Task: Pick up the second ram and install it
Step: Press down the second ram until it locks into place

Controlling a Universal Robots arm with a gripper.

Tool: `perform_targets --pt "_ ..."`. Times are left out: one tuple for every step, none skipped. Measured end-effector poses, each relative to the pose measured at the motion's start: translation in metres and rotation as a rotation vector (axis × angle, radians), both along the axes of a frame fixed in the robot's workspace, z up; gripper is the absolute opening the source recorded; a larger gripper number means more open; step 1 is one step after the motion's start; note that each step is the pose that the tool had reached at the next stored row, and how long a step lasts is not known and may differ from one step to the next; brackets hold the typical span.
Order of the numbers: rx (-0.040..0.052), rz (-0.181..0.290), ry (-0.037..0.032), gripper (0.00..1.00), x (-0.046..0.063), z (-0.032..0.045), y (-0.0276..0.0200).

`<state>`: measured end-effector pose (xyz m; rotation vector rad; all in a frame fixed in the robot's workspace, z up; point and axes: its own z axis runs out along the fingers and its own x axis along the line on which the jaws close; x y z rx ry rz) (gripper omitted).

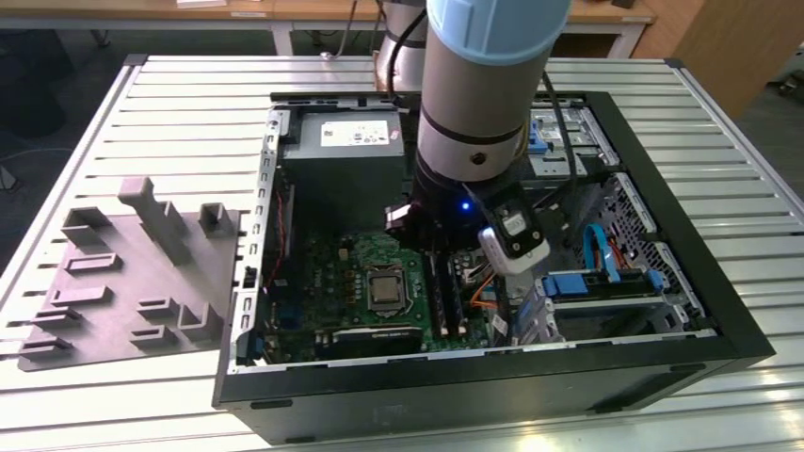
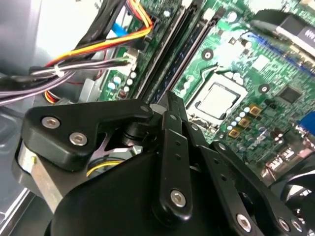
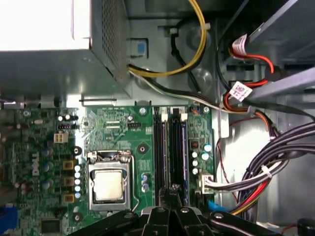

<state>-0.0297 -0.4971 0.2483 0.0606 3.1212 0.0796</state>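
Observation:
My gripper is down inside the open computer case, over the memory slots of the green motherboard. Its black fingers are shut together with nothing seen between them. A long dark blue-green stick, the second ram, stands in one of the slots. The fingertips sit right at the stick's near end, and I cannot tell whether they touch it. The slots run straight ahead of the fingertips, beside the processor socket.
The grey power supply fills the left part of the case's far end. Bundled black, red and yellow cables hang beside the slots. Blue drive brackets sit at the exterior view's right. A grey plastic holder tray lies on the slatted table at the exterior view's left.

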Motion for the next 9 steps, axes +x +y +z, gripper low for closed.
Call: perform_targets --pt "-0.0002 0.0 0.0 0.11 0.0 0.0003 0.0001" --pt "-0.0004 0.0 0.0002 0.11 0.0 0.0017 0.0" --pt "-0.0002 0.0 0.0001 0.11 0.0 0.0034 0.0001" --pt "-0.0002 0.0 0.0001 0.11 -0.0001 0.0042 0.0001" --pt "0.0 0.0 0.0 0.11 -0.0001 0.0041 0.0001" --pt "0.0 0.0 0.0 0.11 -0.0001 0.0044 0.0001" --pt "0.0 0.0 0.0 0.11 -0.0001 0.0047 0.0001" --pt "0.0 0.0 0.0 0.11 -0.0001 0.0048 0.0001" --pt "0.0 0.0 0.0 0.11 -0.0001 0.0048 0.0001"
